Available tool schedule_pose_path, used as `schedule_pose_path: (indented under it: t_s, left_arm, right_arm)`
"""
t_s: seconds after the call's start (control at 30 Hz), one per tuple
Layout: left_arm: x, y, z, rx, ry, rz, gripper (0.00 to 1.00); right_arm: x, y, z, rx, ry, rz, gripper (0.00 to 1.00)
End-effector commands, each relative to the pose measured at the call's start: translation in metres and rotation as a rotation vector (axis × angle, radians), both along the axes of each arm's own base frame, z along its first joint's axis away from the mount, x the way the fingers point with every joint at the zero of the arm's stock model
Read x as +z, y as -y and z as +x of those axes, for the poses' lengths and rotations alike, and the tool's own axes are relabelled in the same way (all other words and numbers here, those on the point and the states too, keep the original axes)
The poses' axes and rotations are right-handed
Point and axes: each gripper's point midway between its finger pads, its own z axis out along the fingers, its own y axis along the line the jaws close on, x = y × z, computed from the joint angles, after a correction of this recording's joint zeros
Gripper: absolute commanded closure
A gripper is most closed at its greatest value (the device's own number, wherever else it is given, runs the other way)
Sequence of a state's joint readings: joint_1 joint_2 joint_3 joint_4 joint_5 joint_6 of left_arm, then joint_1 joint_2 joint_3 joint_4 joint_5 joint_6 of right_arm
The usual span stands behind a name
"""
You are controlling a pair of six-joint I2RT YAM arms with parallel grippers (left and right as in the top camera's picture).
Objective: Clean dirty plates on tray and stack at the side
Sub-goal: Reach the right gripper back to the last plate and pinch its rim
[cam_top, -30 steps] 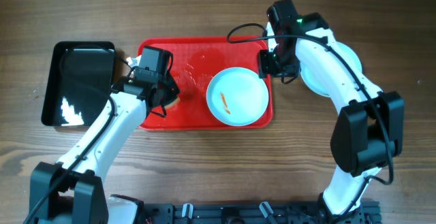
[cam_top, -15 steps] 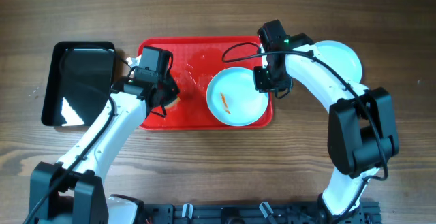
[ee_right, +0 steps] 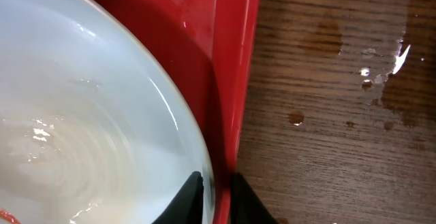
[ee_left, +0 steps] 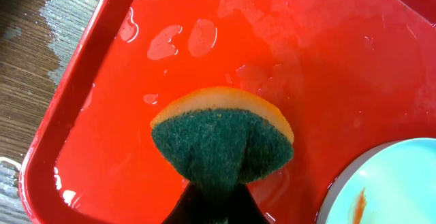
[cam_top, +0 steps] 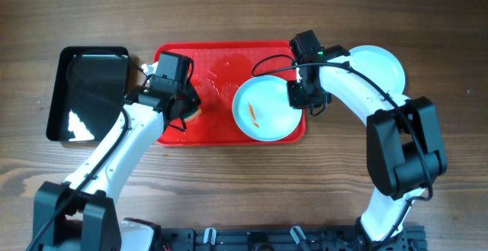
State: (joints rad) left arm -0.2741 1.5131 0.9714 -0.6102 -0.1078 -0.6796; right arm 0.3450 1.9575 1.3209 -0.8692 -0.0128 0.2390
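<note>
My left hand [ee_left: 214, 197] pinches a green-faced sponge [ee_left: 222, 141] over the wet red tray [ee_left: 102, 94]. My right hand [ee_right: 215, 198] straddles the plate's rim.

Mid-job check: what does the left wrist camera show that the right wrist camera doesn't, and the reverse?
Left wrist only: the sponge, green over orange, pinched in the left gripper, water drops on the tray floor, and an orange smear on the plate. Right wrist only: the right gripper straddling the plate's rim, and the wet wooden table beside the tray. Both: the red tray and that plate.
</note>
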Motion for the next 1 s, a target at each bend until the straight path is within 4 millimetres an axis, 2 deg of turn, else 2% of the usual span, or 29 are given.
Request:
schedule_pose_path:
  t_s: [0.0, 0.3, 0.5, 0.57, 0.63, 0.73, 0.83, 0.97]
  left_arm:
    - [-0.003, -0.001, 0.000, 0.011, -0.001, 0.012, 0.96]
    - [-0.003, -0.001, 0.001, 0.011, 0.002, 0.011, 0.96]
    - [-0.003, -0.001, 0.001, 0.011, 0.001, 0.011, 0.96]
    - [-0.003, -0.001, 0.001, 0.011, 0.000, 0.011, 0.96]
    - [-0.003, -0.001, 0.000, 0.011, 0.000, 0.011, 0.96]
    - [-0.003, -0.001, 0.001, 0.011, 0.000, 0.011, 0.96]
    - [-0.003, -0.001, 0.001, 0.011, 0.001, 0.011, 0.96]
    - [-0.003, -0.001, 0.001, 0.011, 0.001, 0.011, 0.96]
  right_arm:
    - [0.014, -0.012, 0.006, -0.017, 0.019, 0.053, 0.87]
    - [0.014, -0.024, -0.005, -0.012, -0.033, 0.126, 0.86]
    - [0.002, -0.026, -0.005, -0.043, -0.019, 0.148, 0.85]
    - [-0.005, -0.026, -0.006, -0.042, -0.009, 0.152, 0.78]
    - [-0.013, -0.024, -0.009, -0.043, -0.007, 0.153, 0.78]
    - [-0.014, -0.027, -0.006, -0.093, 0.002, 0.169, 0.78]
    - [-0.008, -0.049, 0.001, -0.151, 0.004, 0.296, 0.78]
    - [-0.007, -0.058, 0.001, -0.275, -0.015, 0.319, 0.69]
